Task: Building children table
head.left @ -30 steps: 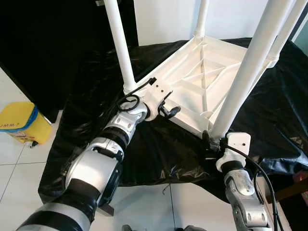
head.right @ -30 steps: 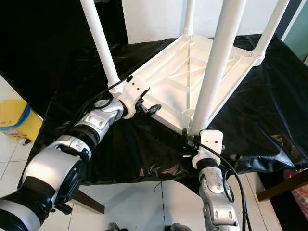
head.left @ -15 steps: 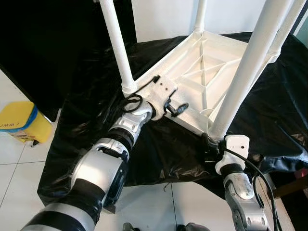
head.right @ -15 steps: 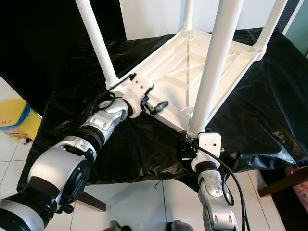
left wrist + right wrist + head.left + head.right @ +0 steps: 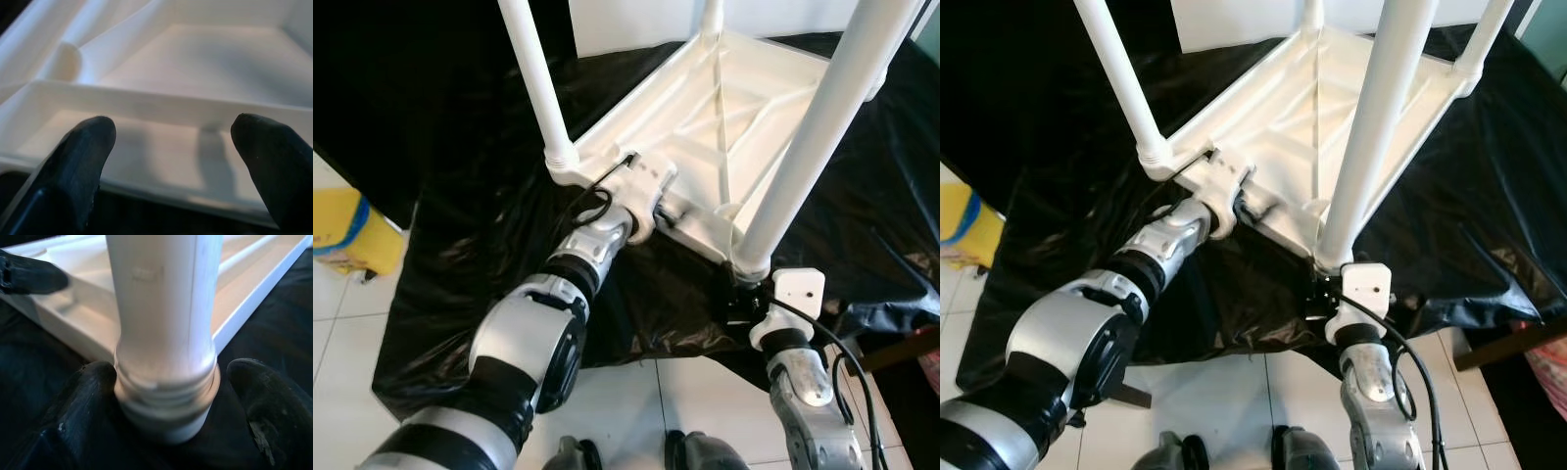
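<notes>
The white children's table (image 5: 744, 108) lies upside down on a black sheet, its legs pointing up. My left gripper (image 5: 671, 208) is open at the table's near rim; in the left wrist view (image 5: 171, 142) its fingertips (image 5: 88, 147) sit spread just before the ribbed underside (image 5: 195, 63). My right gripper (image 5: 739, 294) is at the foot of the near right leg (image 5: 798, 157). In the right wrist view (image 5: 168, 377) its fingers (image 5: 93, 387) straddle the leg's threaded collar (image 5: 166, 396), one touching it, the other a little apart. The near left leg (image 5: 533, 83) stands beside my left wrist.
The black sheet (image 5: 470, 196) drapes over the support and hangs off its near edge. A yellow container (image 5: 342, 230) stands on the white tiled floor at the left. A brown wooden edge (image 5: 901, 348) pokes out at the right. My feet (image 5: 690, 455) are just below the sheet's edge.
My left gripper has moved lower at the table's near rim. The view has moved closer and tilted down. My right gripper has stayed at the leg's foot.
</notes>
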